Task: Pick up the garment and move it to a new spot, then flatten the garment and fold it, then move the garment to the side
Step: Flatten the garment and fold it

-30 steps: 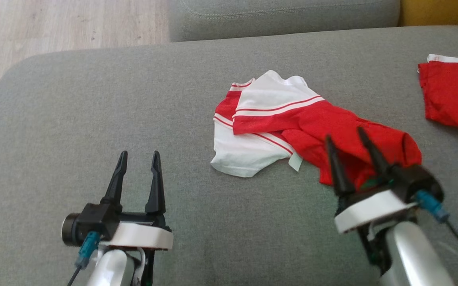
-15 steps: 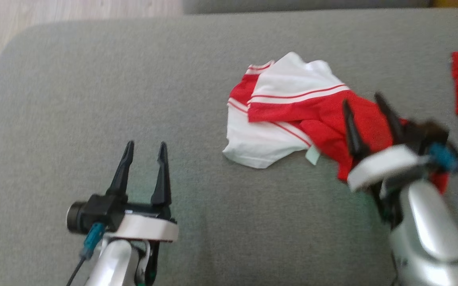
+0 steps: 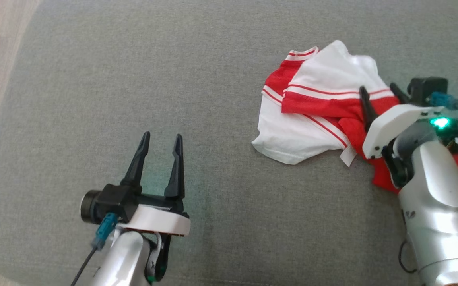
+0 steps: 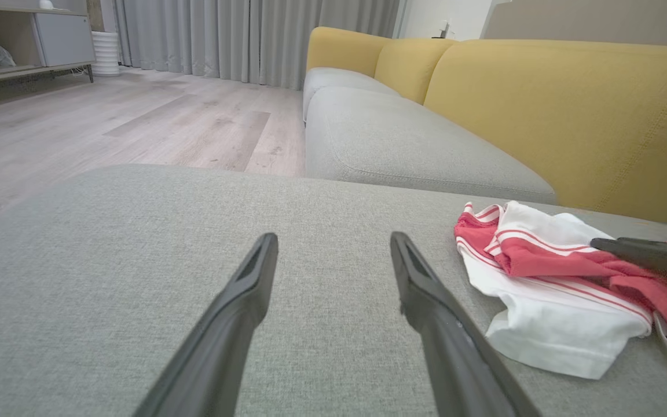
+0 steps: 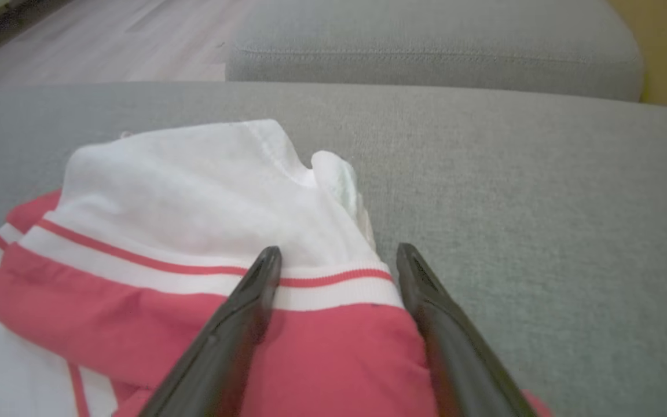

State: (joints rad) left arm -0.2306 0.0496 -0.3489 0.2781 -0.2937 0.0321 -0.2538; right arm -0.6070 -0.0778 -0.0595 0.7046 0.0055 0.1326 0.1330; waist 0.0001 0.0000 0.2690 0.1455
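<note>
Red-and-white garment (image 3: 304,139) lies crumpled on grey cushion (image 3: 173,79), right gripper (image 3: 377,86) spread over it, left gripper (image 3: 162,135) spread and empty.

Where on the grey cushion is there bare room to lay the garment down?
The widest bare patch of the cushion lies between its left edge and the garment, around the left tool. A narrower strip runs along the garment's near edge. It is crowded where the right tool stands over the garment.
</note>
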